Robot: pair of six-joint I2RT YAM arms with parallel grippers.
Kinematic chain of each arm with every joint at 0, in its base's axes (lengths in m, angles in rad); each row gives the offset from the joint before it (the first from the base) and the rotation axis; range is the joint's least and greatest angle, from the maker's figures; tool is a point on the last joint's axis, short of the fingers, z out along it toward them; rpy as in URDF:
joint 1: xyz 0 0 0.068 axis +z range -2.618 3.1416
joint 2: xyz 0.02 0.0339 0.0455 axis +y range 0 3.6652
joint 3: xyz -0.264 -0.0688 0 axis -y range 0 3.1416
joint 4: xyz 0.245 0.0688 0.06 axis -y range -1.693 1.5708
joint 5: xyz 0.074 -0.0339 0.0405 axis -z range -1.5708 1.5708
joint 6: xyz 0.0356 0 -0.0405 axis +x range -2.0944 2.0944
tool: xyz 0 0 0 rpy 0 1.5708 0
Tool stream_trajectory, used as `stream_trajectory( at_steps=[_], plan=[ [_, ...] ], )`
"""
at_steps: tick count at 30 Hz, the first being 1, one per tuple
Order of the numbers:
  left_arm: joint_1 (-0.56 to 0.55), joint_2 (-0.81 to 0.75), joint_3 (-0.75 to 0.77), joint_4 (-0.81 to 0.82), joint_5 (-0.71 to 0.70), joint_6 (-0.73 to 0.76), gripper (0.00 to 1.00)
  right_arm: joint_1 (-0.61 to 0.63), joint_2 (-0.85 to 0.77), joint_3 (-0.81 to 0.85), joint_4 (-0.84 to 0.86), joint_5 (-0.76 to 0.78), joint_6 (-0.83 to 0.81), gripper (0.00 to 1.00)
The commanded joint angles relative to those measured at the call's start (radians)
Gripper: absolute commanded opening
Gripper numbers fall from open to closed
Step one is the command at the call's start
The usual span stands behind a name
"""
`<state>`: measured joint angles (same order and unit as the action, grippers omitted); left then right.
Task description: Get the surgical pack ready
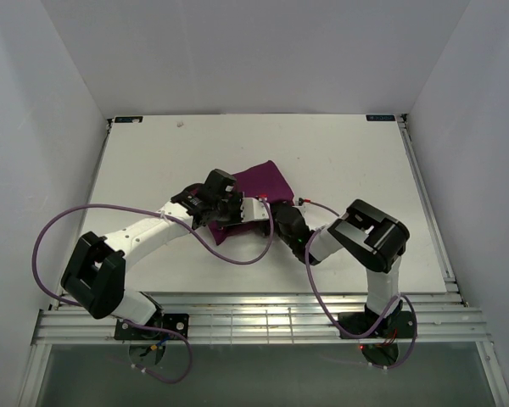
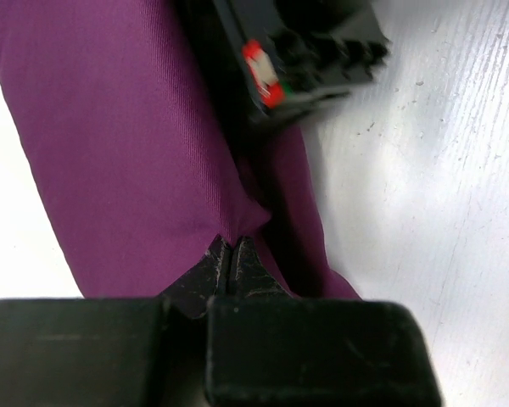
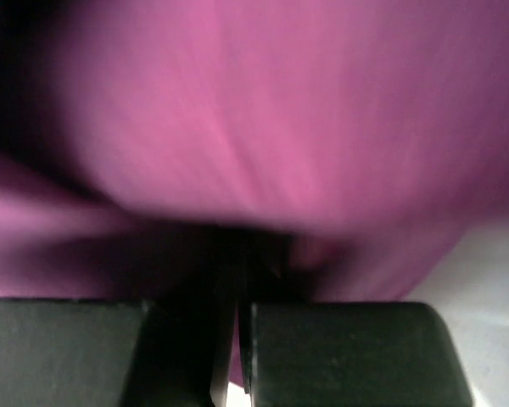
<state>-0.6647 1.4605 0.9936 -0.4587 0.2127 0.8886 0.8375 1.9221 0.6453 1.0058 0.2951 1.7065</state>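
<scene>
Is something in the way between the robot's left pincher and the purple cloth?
No, nothing is in the way. The left gripper is shut right on a fold of the purple cloth. The right gripper looks pinched on the cloth too, though that view is blurry.

A white table point(image 1: 348, 161) fills the middle, boxed in by plain white walls at 9 point(image 1: 34, 127), 12 point(image 1: 254, 51) and 3 o'clock point(image 1: 483, 127). A slotted metal rail point(image 1: 263, 318) runs along 6 o'clock, with what may be grey floor point(image 1: 254, 377) below. The light is even and soft.
</scene>
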Motion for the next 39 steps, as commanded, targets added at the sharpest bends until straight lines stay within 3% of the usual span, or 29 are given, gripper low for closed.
stream_trajectory(
  at_steps=[1,15,31,39],
  plan=[
    [0.004,-0.012,0.02,0.054,0.011,-0.005,0.0,0.041,0.02,-0.019,0.007,-0.057,0.051,0.08],
    [0.01,-0.026,0.023,0.038,0.019,0.012,0.0,0.041,0.111,0.076,0.005,0.021,0.077,0.08],
    [0.016,-0.071,-0.056,-0.02,0.042,0.059,0.0,-0.129,0.018,-0.127,0.025,0.157,0.068,0.08],
    [0.019,-0.068,-0.069,-0.017,0.044,0.05,0.0,-0.14,-0.067,-0.251,0.05,0.165,0.045,0.08]
  ],
)
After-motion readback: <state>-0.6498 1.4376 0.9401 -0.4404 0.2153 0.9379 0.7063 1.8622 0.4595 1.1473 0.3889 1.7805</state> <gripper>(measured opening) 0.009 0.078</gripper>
